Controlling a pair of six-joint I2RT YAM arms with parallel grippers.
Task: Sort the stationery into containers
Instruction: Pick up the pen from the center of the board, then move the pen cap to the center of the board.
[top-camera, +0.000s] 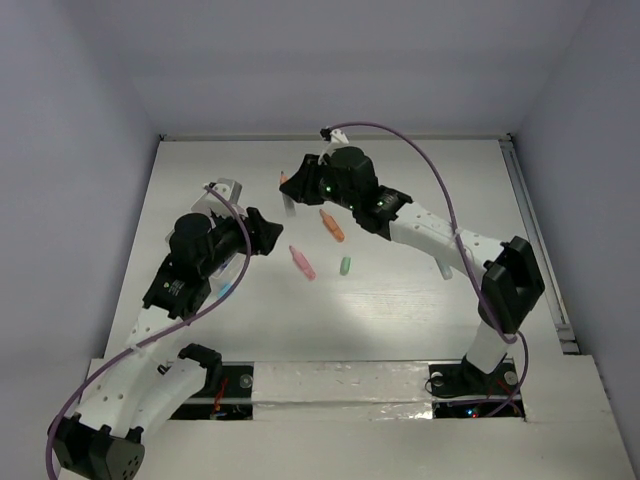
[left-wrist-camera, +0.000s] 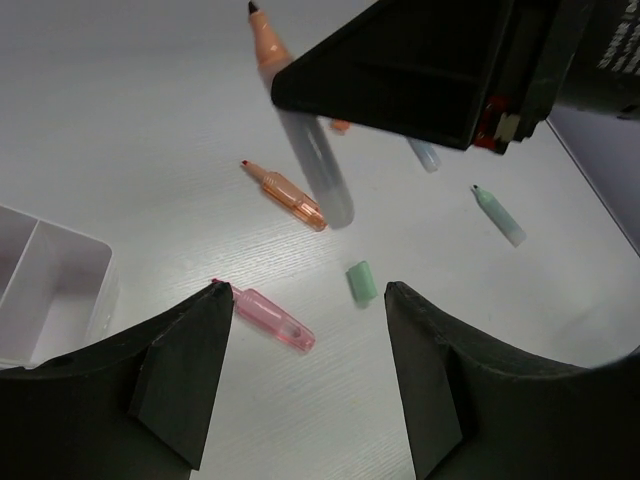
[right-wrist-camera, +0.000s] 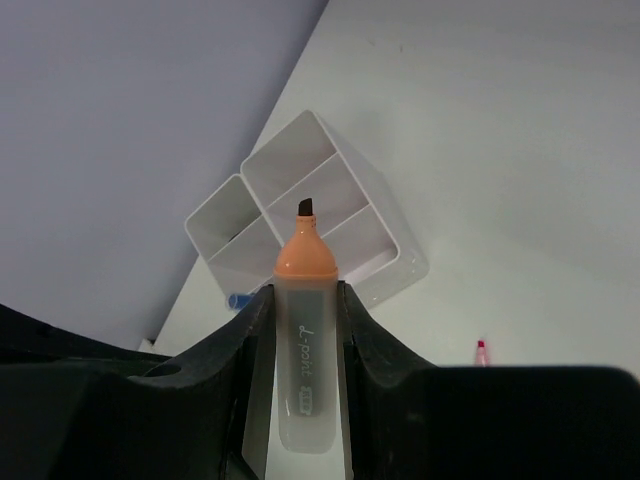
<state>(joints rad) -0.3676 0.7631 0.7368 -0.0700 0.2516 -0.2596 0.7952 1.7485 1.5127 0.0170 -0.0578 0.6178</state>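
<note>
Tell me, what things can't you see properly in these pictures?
Right wrist view: a small blue item sits half behind the right gripper; only a red tip peeks over it.
Left wrist view: the containers are cut by the left edge; a pale marker runs under the right gripper.
Top view: the left arm covers most of the containers.

My right pincer's fingers (right-wrist-camera: 230, 370) look like matt black plastic. The marker (right-wrist-camera: 307, 370) is frosted plastic, the containers (right-wrist-camera: 390, 228) smooth milky plastic, and the table (left-wrist-camera: 130, 130) matt white woodgrain.
</note>
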